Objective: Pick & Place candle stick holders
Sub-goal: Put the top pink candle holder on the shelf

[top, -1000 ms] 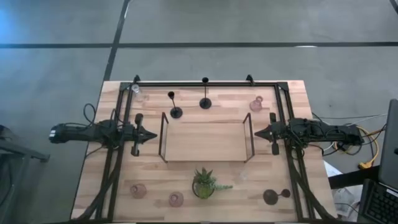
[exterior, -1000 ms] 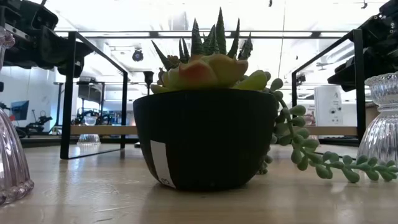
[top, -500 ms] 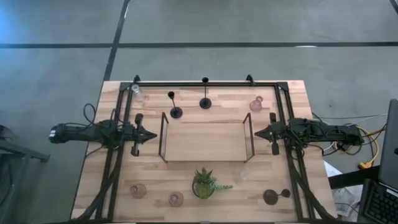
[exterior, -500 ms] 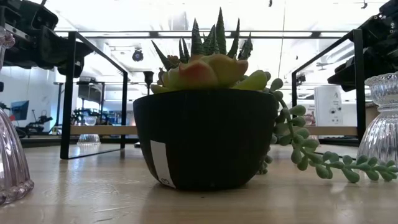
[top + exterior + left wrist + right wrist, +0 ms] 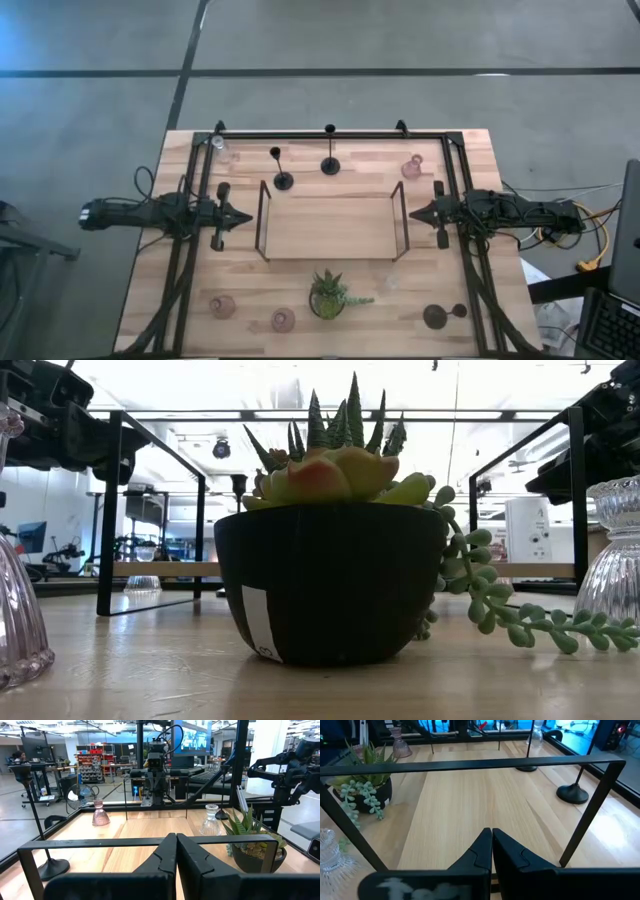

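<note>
Both pincers, left (image 5: pixel 243 216) and right (image 5: pixel 413 212), were pressed together, empty, flanking the black wire-framed wooden tray (image 5: pixel 330 228) on the light wooden table (image 5: pixel 480 160).

Tray (image 5: pixel 333 226) sits dead centre on the table (image 5: pixel 150 200), with the plant (image 5: pixel 329 293) just off it at 6 o'clock. Two stemmed holders stand at 11 (image 5: pixel 283 180) and 12 o'clock (image 5: pixel 330 166), a third (image 5: pixel 434 317) down at 5, and squat glass ones sit at 1 (image 5: pixel 411 168), 10 (image 5: pixel 217 143), 7 (image 5: pixel 222 306) and between 6 and 7 (image 5: pixel 284 320). Left gripper (image 5: pixel 243 217) waits at 9 o'clock beside the tray, right gripper (image 5: pixel 414 213) at 3, each pointing at the tray.
</note>
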Motion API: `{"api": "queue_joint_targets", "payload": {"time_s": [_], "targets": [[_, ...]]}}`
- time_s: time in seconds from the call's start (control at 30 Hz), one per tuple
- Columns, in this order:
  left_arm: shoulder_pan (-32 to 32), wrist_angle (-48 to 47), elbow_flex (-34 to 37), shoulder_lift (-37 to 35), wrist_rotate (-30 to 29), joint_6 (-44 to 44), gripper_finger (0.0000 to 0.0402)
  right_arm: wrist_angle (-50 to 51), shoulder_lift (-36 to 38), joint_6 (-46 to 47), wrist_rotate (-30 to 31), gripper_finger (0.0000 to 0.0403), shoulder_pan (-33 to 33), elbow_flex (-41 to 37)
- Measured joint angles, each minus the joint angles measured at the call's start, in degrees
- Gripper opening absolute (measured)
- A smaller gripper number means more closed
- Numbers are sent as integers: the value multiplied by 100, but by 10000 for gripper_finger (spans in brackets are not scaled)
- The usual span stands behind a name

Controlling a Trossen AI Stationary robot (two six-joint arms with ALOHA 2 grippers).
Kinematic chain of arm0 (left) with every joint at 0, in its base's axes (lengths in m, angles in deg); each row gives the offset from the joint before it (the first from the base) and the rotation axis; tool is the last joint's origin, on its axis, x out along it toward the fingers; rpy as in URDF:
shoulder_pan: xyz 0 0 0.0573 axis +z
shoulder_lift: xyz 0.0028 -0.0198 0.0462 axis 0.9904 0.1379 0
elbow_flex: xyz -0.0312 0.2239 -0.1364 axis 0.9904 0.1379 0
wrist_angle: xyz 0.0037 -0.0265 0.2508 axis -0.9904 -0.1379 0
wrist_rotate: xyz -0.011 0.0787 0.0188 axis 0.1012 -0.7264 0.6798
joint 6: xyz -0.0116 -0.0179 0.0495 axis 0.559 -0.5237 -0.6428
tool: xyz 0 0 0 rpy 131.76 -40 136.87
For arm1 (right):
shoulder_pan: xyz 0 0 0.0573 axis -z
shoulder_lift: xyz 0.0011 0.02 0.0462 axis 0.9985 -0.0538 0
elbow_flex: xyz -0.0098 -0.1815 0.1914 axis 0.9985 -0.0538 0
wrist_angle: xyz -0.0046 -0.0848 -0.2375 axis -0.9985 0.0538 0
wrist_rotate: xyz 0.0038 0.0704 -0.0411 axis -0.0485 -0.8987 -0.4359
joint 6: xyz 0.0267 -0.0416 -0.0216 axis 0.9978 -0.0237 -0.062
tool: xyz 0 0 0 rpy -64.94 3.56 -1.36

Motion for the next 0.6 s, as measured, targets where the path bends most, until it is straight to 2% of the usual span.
{"api": "queue_joint_targets", "payload": {"time_s": [0.6], "targets": [[-1, -2, 0, 0, 1, 0, 14, -145, -2, 95, 142, 8, 0, 0]]}}
